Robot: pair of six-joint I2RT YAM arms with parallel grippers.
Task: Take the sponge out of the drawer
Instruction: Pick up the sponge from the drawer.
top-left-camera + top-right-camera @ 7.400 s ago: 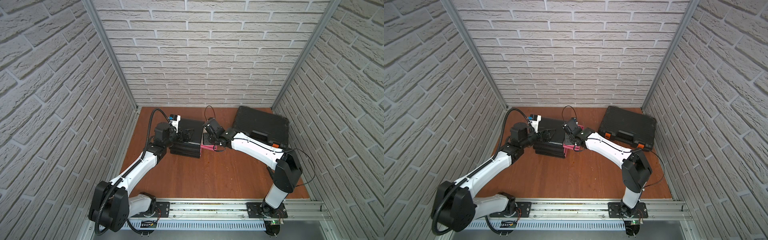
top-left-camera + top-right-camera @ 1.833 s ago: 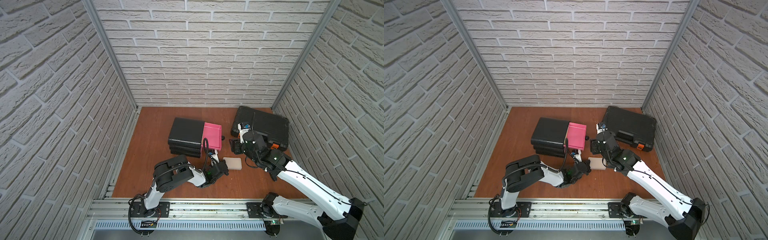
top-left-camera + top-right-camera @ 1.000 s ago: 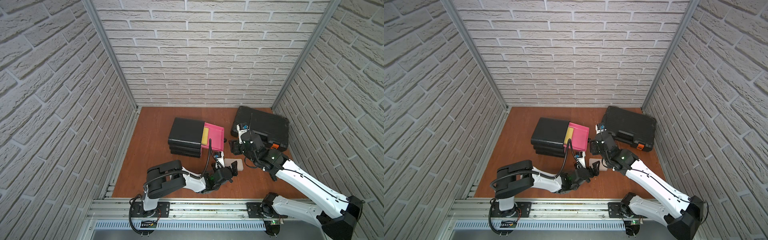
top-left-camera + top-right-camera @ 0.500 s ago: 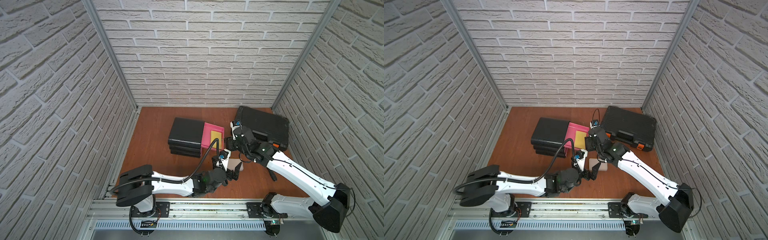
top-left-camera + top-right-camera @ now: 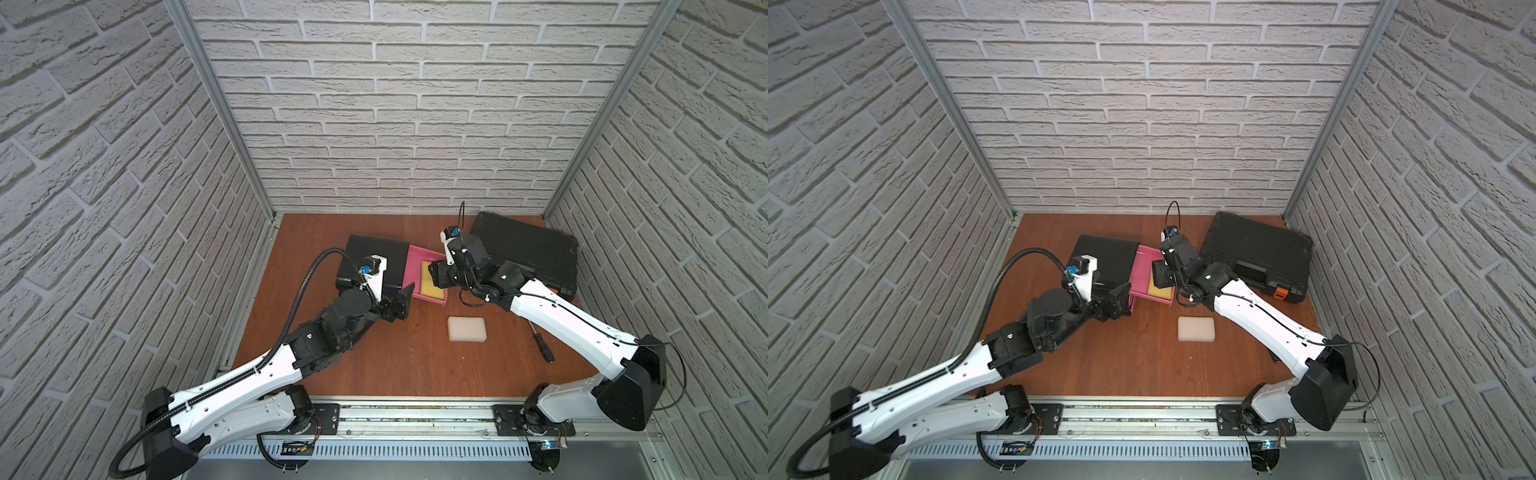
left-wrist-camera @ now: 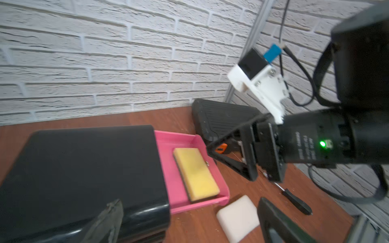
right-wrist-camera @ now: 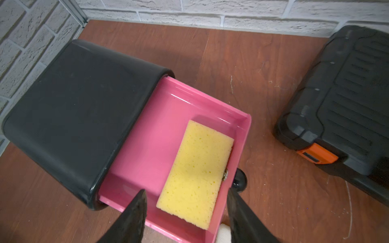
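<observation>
Over the pink drawer (image 5: 414, 258), in both top views, I had the right gripper (image 5: 437, 275) poised with its jaws parted and nothing between them. The yellow sponge (image 5: 432, 281) lay flat inside the drawer, along its front wall. The left gripper (image 5: 402, 301) hung just beside the drawer, near where it meets the black cabinet (image 5: 376, 249), spread wide and empty. A white foam pad (image 5: 467, 329) sat on the table, close by the drawer's front corner.

From the left wrist, I saw the sponge (image 6: 195, 173) filling most of the drawer's front strip, with bare pink floor between it and the cabinet. The right gripper's fingers reached in just above the drawer's front wall.

From the right wrist, the two fingers (image 7: 130, 221) straddled the sponge (image 7: 196, 172) across its short side, not yet touching it. One lined up over the bare floor. The other seemed to sit over the front wall and its knob (image 7: 239, 181), though I could not tell its height.

I judged the pick barely begun. To do it well, I would nudge the wrist slightly toward the cabinet so that finger clears the wall and descend straight. Then I would close gently on the soft foam and lift vertically so the drawer is not dragged.
</observation>
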